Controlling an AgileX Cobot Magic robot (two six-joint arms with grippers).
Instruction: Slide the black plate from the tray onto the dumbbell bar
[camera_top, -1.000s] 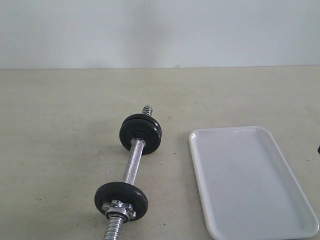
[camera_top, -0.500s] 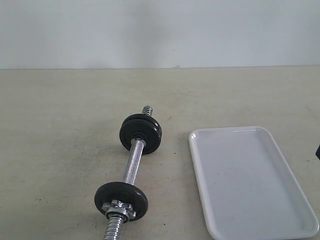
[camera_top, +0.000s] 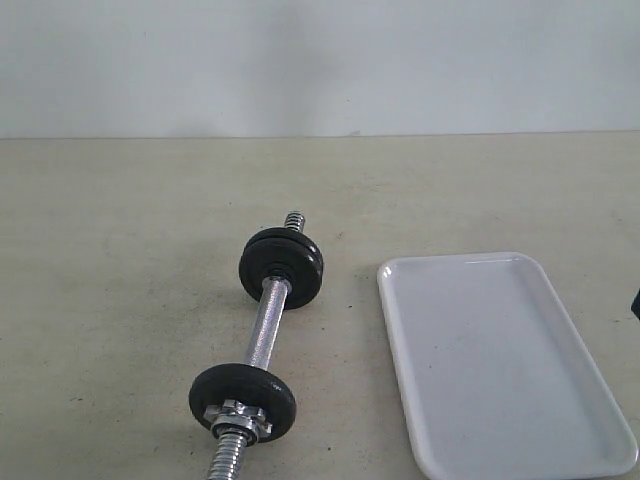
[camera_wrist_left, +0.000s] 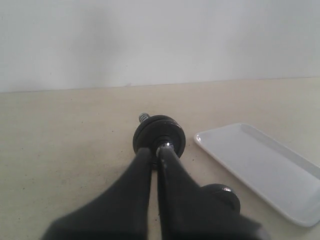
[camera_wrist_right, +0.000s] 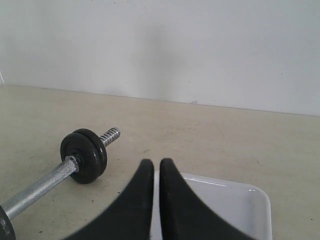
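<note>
Left gripper (camera_wrist_left: 155, 153) and right gripper (camera_wrist_right: 156, 166) are both clenched, empty. The tray (camera_top: 500, 370), lower right, holds nothing. The black plates (camera_top: 282, 264) sit on the dumbbell bar (camera_top: 262, 328), which runs bottom-to-centre left of it.

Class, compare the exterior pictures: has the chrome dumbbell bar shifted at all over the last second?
No. The chrome dumbbell bar lies at the same angle and the same gap to the left of the white glossy tray as before.

i log: chrome bar (camera_top: 262, 335) lies flat, threaded ends showing. two black plates (camera_top: 283, 262) sit together at its far end; third plate (camera_top: 215, 392) at near end, star nut (camera_top: 241, 413) against it. white tray (camera_top: 500, 360) lies beside it on the right, apart.
</note>
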